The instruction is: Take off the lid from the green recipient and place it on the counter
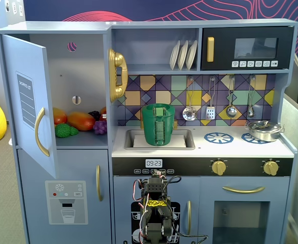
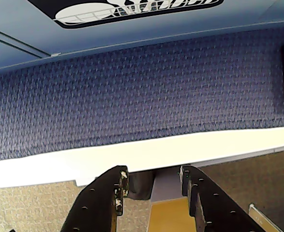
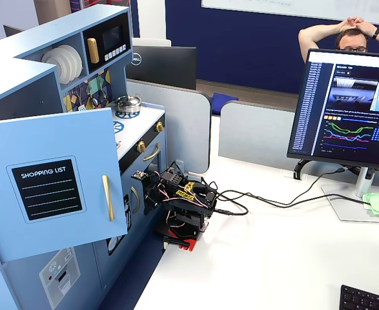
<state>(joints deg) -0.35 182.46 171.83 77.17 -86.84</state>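
The green recipient (image 1: 159, 126) stands upright in the sink of the counter (image 1: 240, 146), with the green lid (image 1: 159, 106) sitting on its mouth. My arm (image 1: 156, 213) is folded low in front of the kitchen's lower doors, well below the counter. In the wrist view my gripper (image 2: 154, 176) is open and empty, pointing down over blue carpet and the white table edge. It also shows in a fixed view (image 3: 145, 189), close to the kitchen front. The recipient and lid are hidden behind the fridge door there.
A silver pot (image 1: 263, 130) sits on the right burner. The fridge door (image 1: 31, 101) stands open, with toy fruit (image 1: 80, 122) on the shelf. Utensils (image 1: 209, 104) hang over the counter. The arm's cables (image 3: 260, 200) run across the white table (image 3: 273, 258).
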